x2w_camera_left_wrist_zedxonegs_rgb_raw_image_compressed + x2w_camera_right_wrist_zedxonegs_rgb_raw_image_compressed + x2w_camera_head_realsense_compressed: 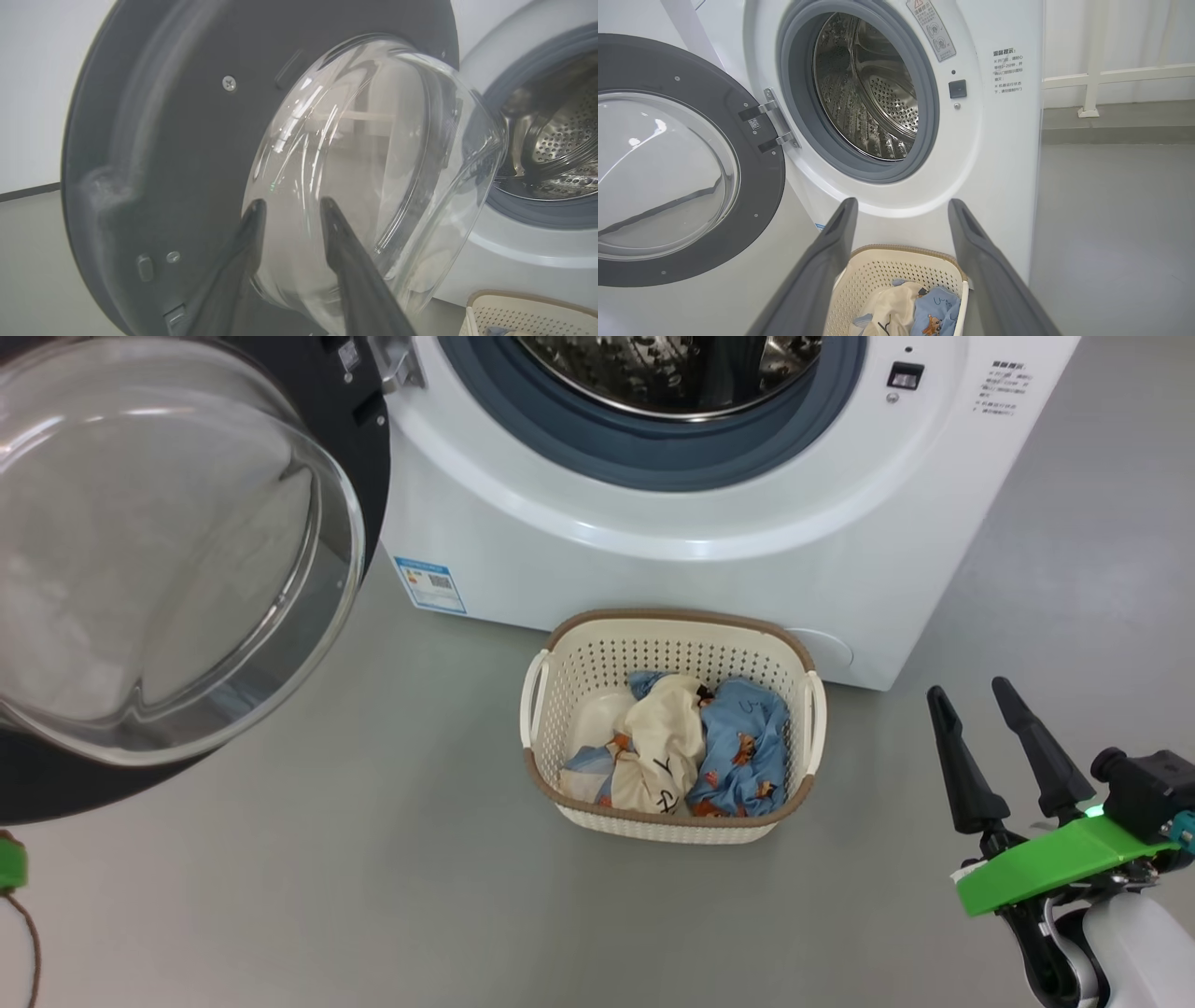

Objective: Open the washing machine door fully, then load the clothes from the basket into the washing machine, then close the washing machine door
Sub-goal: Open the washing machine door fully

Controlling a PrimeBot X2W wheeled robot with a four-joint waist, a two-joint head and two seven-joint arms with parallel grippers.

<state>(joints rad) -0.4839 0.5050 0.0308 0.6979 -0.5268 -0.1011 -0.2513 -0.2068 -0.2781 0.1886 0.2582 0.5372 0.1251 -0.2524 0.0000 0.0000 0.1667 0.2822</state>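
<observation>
The washing machine stands at the top with its steel drum showing. The washing machine door hangs swung out to the left, its glass bowl facing me. On the floor in front sits the basket, holding the clothes: light blue printed pieces and a cream one. My right gripper hovers open to the right of the basket, empty. In the left wrist view my left gripper points at the door's glass, fingers apart with nothing between them.
Grey floor spreads around the basket. A blue label sticker marks the machine's lower left front. A white railing runs behind the machine on its right. A brown cord hangs at the head view's lower left edge.
</observation>
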